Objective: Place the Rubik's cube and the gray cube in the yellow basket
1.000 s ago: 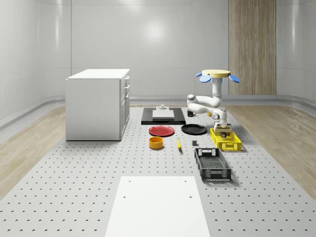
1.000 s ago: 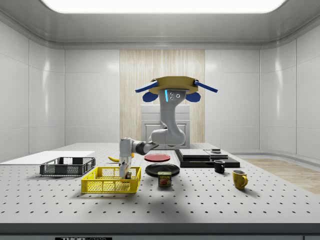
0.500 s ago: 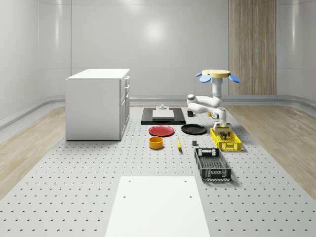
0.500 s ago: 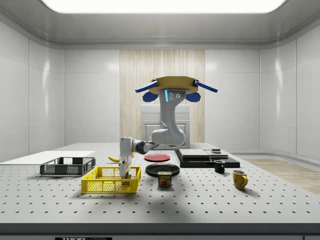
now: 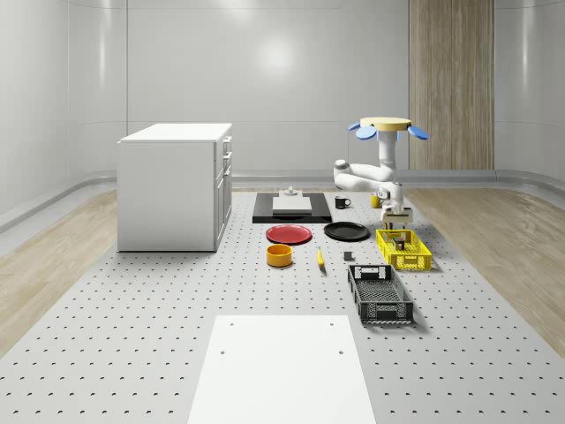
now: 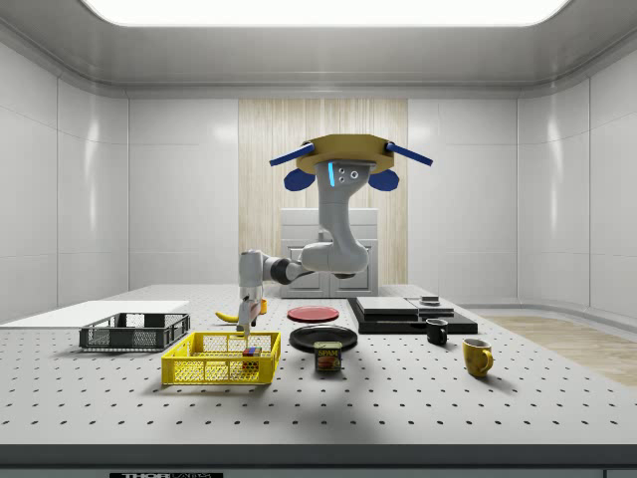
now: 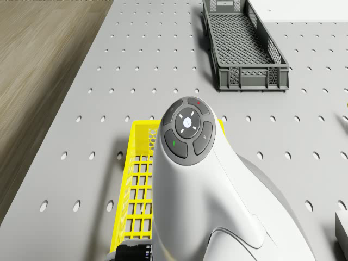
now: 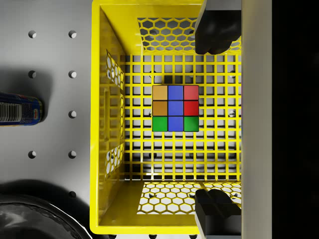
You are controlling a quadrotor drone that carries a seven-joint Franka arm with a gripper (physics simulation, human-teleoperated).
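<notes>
Drone (image 6: 343, 159) hovers above the table (image 5: 132, 353), near the far end of the yellow basket (image 6: 221, 369), arm bent down toward it. Gripper (image 8: 218, 122) hangs over the basket w/ fingers (image 8: 217, 30) spread wide, nothing between them. Rubik's cube (image 8: 175, 108) lies flat on the basket floor, toward the right end in the side view, apart from both fingers (wrist view). Gray cube: can't make it out. Black crate (image 5: 380, 294) sits just beside the basket; a can (image 6: 327, 357) stands near it on the side view's right.
</notes>
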